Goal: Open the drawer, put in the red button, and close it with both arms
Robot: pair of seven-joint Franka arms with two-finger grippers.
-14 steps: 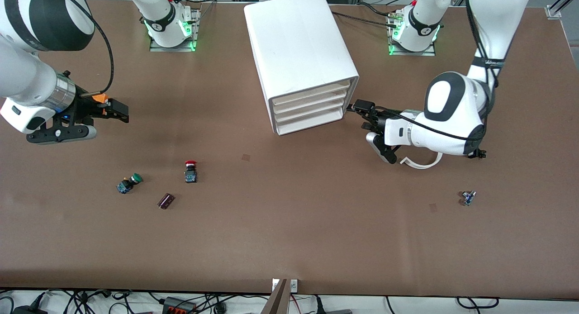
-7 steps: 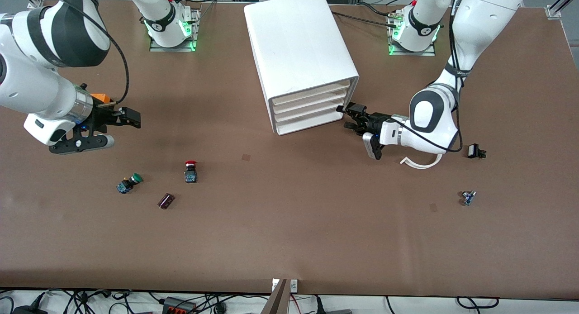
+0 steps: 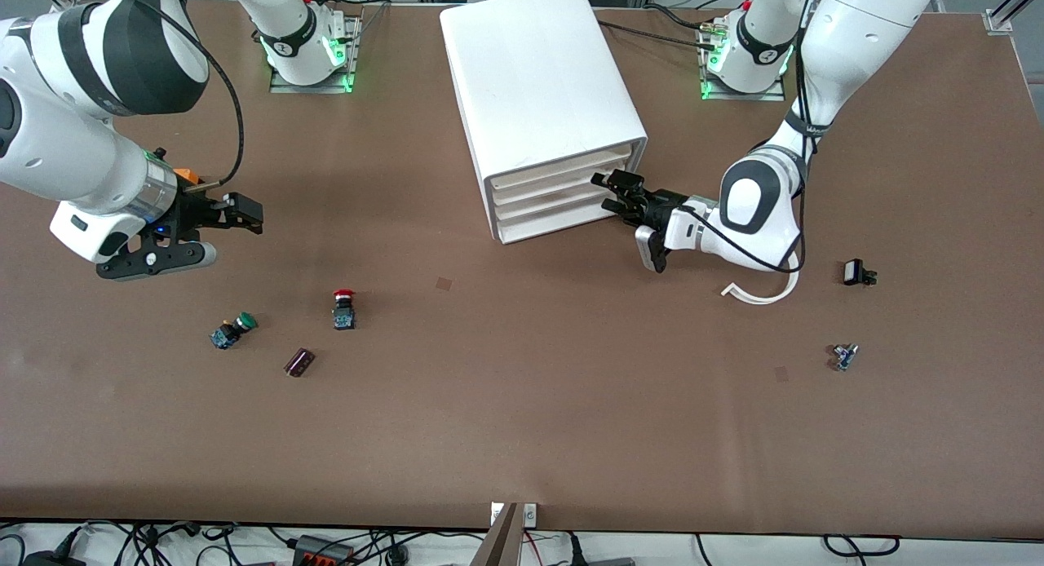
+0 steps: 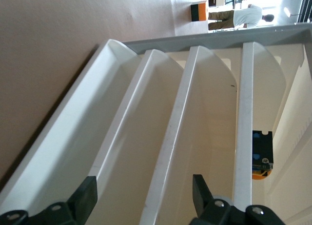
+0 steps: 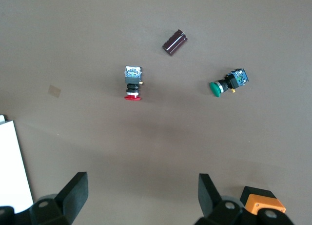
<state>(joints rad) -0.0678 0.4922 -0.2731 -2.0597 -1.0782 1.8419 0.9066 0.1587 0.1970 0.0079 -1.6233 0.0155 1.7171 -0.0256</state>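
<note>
The white cabinet stands at the table's middle, near the robots' bases. Its uppermost drawer is shut, its front level with the lower ones. My left gripper is open at the drawer fronts, at the corner toward the left arm's end. In the left wrist view my left gripper spans the rims of the middle drawers, and the uppermost rim lies beside one finger. The red button stands on the table toward the right arm's end and shows in the right wrist view. My right gripper is open and empty over bare table.
A green-capped switch and a dark cylinder lie near the red button. An orange box sits by my right wrist. A white curved strip, a black part and a small blue part lie toward the left arm's end.
My left gripper has moved in to the cabinet's drawer fronts. My right gripper has moved a little toward the middle of the table. The buttons have not moved.
</note>
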